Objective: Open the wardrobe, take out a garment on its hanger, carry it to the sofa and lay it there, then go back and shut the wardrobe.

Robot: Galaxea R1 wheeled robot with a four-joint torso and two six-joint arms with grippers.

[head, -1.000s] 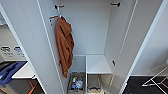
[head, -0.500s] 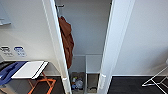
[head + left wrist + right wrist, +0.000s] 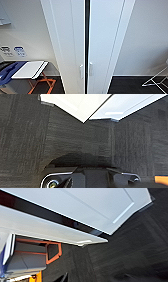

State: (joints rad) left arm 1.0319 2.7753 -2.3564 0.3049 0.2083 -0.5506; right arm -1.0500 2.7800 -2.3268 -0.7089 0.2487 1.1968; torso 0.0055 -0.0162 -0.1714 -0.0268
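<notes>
Even, diffuse indoor light; no hard shadows. The white wardrobe [image 3: 75, 37] doors are bright, nearly washed out at upper centre of the head view, with a dark gap between them. Verticals splay outward toward the frame edges through wide-angle distortion. All views are soft and blurred; the dark floor [image 3: 25, 144] shows faint sheen.

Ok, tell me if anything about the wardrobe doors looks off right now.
The wardrobe doors are not fully shut: a narrow dark gap runs top to bottom between them, beside the two small white handles. Nothing looks damaged or askew.
</notes>
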